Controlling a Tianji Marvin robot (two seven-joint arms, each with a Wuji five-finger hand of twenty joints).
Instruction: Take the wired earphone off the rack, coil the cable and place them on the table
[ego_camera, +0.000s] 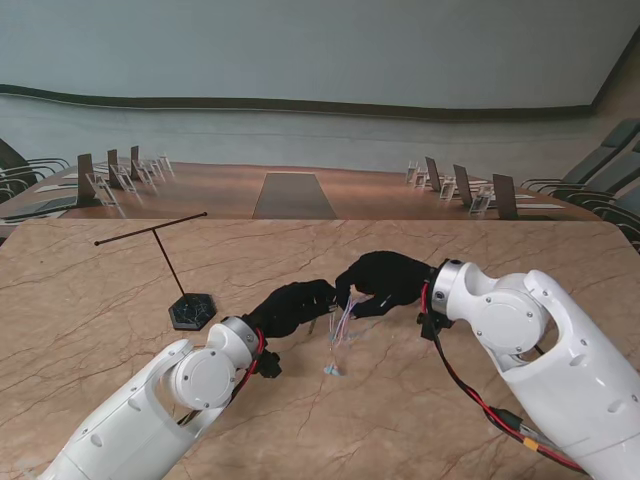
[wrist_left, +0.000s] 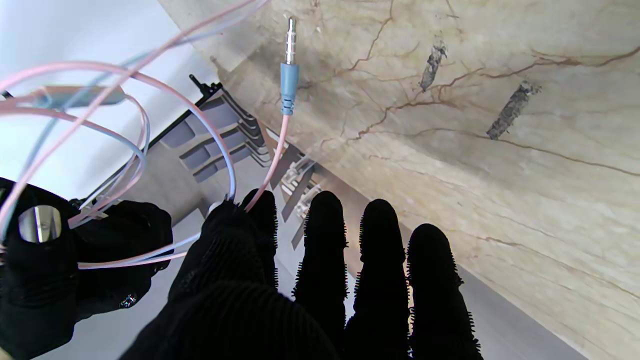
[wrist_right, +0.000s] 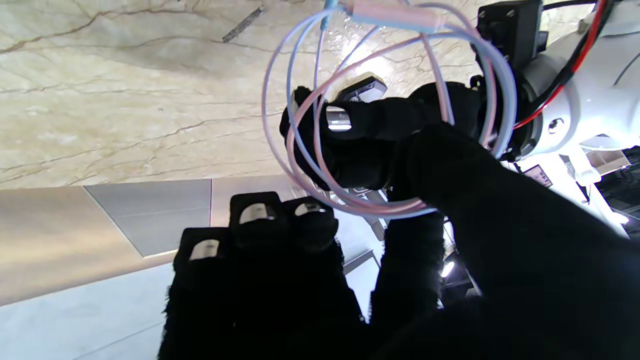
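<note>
The wired earphone's pink and pale blue cable (ego_camera: 343, 322) hangs in loose loops between my two black-gloved hands, above the table's middle. My left hand (ego_camera: 295, 305) pinches the cable (wrist_left: 227, 165) between thumb and forefinger, its other fingers (wrist_left: 380, 240) straight. My right hand (ego_camera: 385, 280) is closed on the loops (wrist_right: 305, 165) from the other side. The blue jack plug (wrist_left: 289, 75) dangles just over the table (ego_camera: 332, 371). The inline remote (wrist_right: 395, 15) hangs on the coil. The black T-shaped rack (ego_camera: 190, 310) stands bare to the left.
The marble table (ego_camera: 480, 250) spreads all round the hands. Two dark streaks (wrist_left: 510, 110) mark its surface. Beyond its far edge are a wooden desk with small stands (ego_camera: 460, 185) and rows of seats (ego_camera: 600, 170).
</note>
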